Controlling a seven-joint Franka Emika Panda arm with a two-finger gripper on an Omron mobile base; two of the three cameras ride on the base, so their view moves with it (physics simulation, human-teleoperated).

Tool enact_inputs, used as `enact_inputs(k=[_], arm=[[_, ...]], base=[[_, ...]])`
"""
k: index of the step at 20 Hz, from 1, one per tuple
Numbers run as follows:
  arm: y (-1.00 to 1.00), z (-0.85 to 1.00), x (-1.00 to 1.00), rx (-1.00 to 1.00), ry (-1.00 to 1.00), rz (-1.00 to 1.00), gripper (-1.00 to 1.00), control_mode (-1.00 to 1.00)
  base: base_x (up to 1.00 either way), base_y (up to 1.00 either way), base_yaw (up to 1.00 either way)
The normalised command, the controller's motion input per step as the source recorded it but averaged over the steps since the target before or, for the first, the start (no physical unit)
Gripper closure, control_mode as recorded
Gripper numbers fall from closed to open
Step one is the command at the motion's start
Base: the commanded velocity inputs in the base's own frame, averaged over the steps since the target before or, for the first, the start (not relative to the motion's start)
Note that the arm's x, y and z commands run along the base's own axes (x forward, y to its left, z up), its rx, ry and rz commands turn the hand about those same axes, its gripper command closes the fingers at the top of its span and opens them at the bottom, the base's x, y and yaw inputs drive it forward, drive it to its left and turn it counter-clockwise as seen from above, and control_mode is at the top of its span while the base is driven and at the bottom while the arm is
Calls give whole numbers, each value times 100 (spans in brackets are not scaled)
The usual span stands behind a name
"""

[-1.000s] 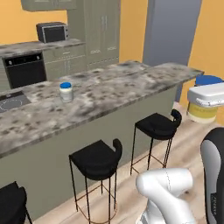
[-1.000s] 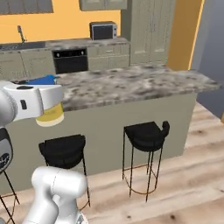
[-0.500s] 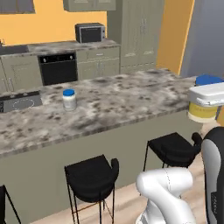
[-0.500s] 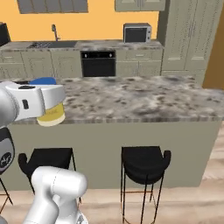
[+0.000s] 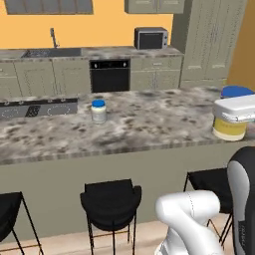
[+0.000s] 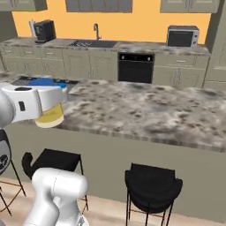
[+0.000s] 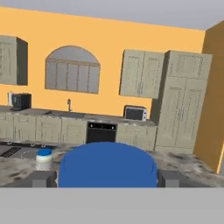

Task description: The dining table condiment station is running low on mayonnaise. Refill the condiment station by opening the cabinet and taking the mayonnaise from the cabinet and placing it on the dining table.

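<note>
My gripper [image 7: 108,178] is shut on the mayonnaise [image 5: 229,127], a creamy-yellow jar whose blue lid [image 7: 108,165] sits between the two dark fingertips [image 7: 43,178]. In the left base view the white hand [image 5: 234,108] holds the jar at the right, at the height of the dining table [image 5: 149,119] top. In the right base view the jar [image 6: 49,117] hangs at the left, in front of the near edge of the marble top [image 6: 145,110]. The cabinet is out of view.
A paler blue-lidded jar [image 5: 98,110] stands on the island top left of centre. Black stools [image 5: 110,199] line the island's near side. Behind are a back counter with sink [image 6: 93,43], oven [image 5: 109,75] and microwave [image 5: 151,38], and a tall pantry [image 7: 183,105].
The whole scene has swung across both base views, so the base has moved; the island now lies squarely ahead. The jar stays held in the gripper.
</note>
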Motion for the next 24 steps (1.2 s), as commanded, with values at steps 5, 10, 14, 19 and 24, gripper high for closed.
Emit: enact_inputs(k=[5, 10, 14, 19, 24], arm=[[0, 0, 0, 0, 0, 0, 100, 100], [-61, -34, 94, 5, 10, 39, 100, -100], [-27, -61, 100, 0, 16, 45, 100, -100], [-6, -58, 85, 0, 2, 41, 100, -100], [-7, -44, 55, 0, -5, 34, 100, -100]], base=[[67, -70, 37], [0, 0, 0], [0, 0, 0], [0, 0, 0], [0, 0, 0]])
